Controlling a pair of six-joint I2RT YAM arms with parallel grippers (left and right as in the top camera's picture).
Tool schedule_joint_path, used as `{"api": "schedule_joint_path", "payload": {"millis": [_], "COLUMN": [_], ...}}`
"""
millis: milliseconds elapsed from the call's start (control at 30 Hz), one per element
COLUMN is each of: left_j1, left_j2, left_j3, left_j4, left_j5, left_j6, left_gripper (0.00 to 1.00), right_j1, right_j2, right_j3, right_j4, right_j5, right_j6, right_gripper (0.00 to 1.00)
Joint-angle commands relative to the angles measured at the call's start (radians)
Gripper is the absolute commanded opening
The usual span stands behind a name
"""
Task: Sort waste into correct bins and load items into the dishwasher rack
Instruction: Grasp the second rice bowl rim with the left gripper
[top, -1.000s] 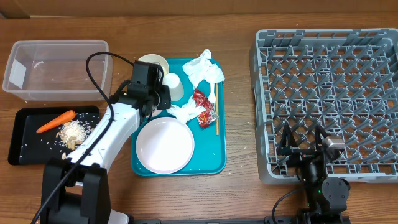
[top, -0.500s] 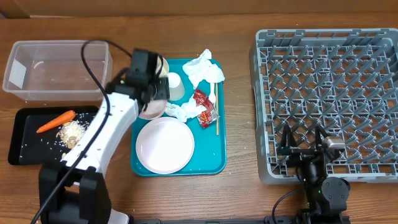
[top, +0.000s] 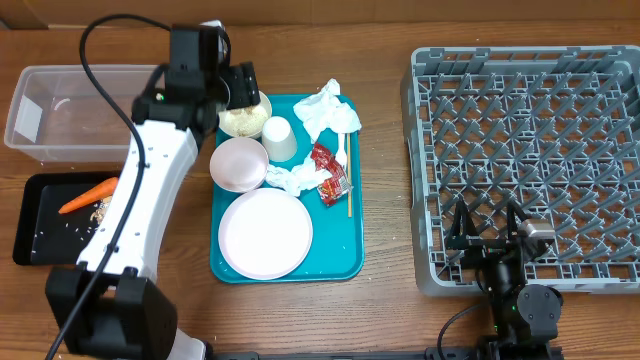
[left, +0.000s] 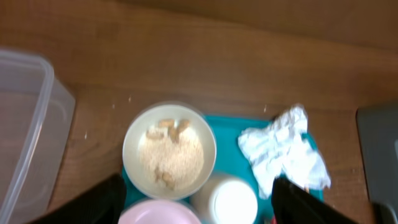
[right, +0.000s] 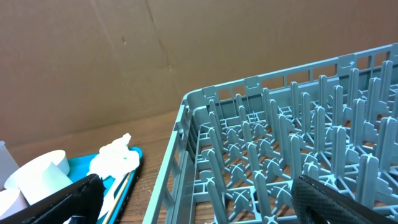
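Over the teal tray's back-left corner: the left gripper (top: 240, 88) hangs above the crumb bowl (left: 169, 151), fingers spread wide with nothing between them.
Crumb bowl: a small white bowl of pale beige crumbs, upright; the empty bowl (top: 238, 164) sits just in front of it and the small cup (top: 280, 140) just to its right.
Step in hand (judged): taking the crumb bowl so its contents can join the carrot (top: 88, 195) on the black tray (top: 40, 240).
Grip: probably best on the bowl's back or left rim, one finger inside and one outside, clear of the cup and the empty bowl.
Carry: keep the bowl level until it is over the black tray, then tip low.
Risk: a tilted lift would likely spill crumbs onto the teal tray (top: 345, 250) or the table.
Other waste: napkins (top: 328, 110) and red wrapper (top: 328, 170) lie on the teal tray, right of the cup.
Right gripper (top: 487, 228): fingers apart, holding nothing, at the front edge of the dishwasher rack (top: 530, 120).
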Motion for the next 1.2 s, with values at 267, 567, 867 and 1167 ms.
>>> {"api": "schedule_joint_path", "payload": {"millis": [267, 567, 867, 1167], "left_j1": [0.014, -0.021, -0.082, -0.082], "left_j2": [0.473, 0.665, 0.751, 0.769], "left_j3": [0.674, 0.674, 0.674, 0.676], "left_j4": [-0.495, -0.395, -0.346, -0.341], "left_j5": [0.17, 0.18, 0.043, -0.033], "left_j6": [0.089, -0.003, -0.096, -0.114], "left_gripper": [0.89, 0.86, 0.77, 0.45], "right_j1": [-0.002, -0.002, -0.002, -0.002], "right_j2": [-0.009, -0.009, -0.009, -0.009], "right_j3": [-0.01, -0.01, -0.01, -0.01], "right_j4": [0.006, 0.006, 0.006, 0.006], "right_j5": [0.01, 0.01, 0.01, 0.01], "right_j6": [-0.008, -0.008, -0.008, -0.008], "right_gripper": [1.0, 1.0, 1.0, 1.0]}}
